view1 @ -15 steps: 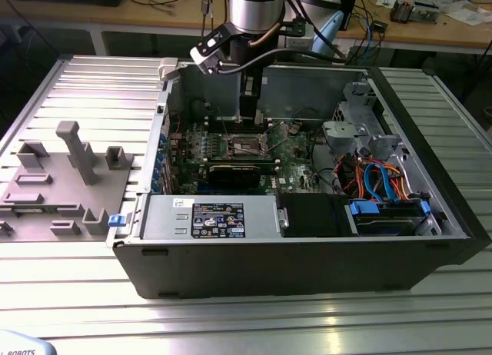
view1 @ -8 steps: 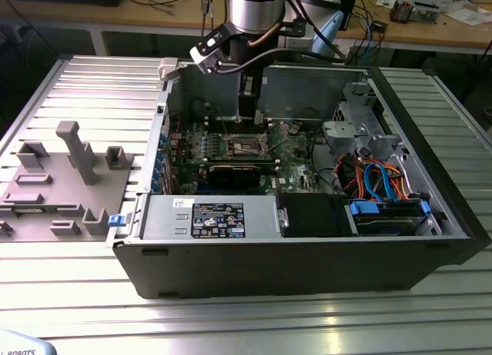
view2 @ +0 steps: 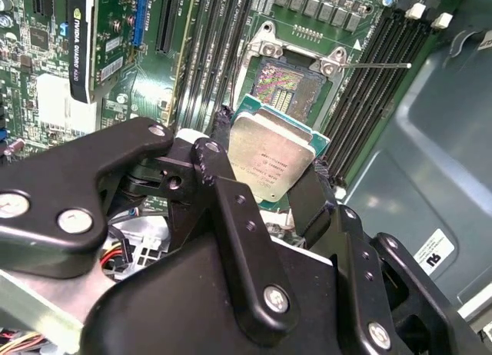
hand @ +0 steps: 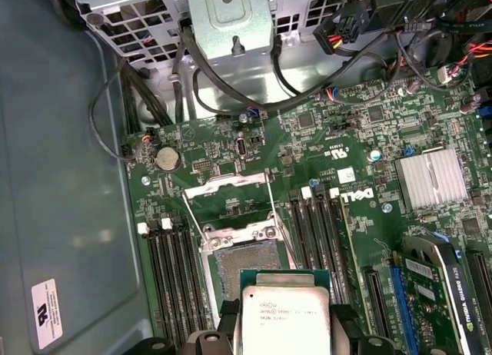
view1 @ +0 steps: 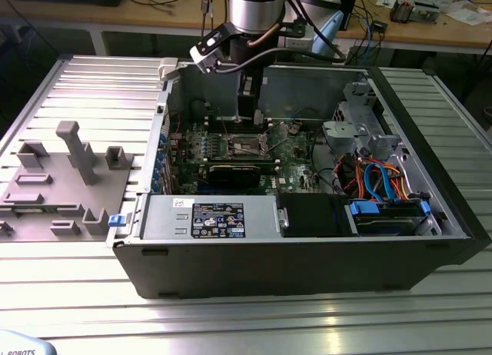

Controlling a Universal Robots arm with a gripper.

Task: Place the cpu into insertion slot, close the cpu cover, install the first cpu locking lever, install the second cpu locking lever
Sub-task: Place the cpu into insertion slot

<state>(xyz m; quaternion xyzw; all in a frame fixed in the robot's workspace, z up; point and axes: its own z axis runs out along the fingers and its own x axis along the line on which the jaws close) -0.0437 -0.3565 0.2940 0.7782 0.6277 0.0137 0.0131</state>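
The cpu (view2: 270, 161) is showing a silvery top with dark print and a green edge, while the gripper (view2: 273, 144) fingers (view2: 231, 217) are showing black. The insertion slot (view2: 280, 82) is shimmering pink and green at its dark centre inside a silvery rim, and the cpu cover (hand: 223, 187) is gleaming silver against the green circuit board (hand: 346, 140). Black memory slots (hand: 173, 278) are striping it, and blue and orange cables (view1: 378, 178) are brightening the dark grey case (view1: 307, 270).

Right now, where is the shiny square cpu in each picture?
Exterior view: can't tell it apart; the pincer hangs over the insertion slot.
Second wrist view: the cpu, pinched in the pincer, beside the open insertion slot.
First wrist view: the cpu beside that slot.
Shared landmark: the insertion slot.
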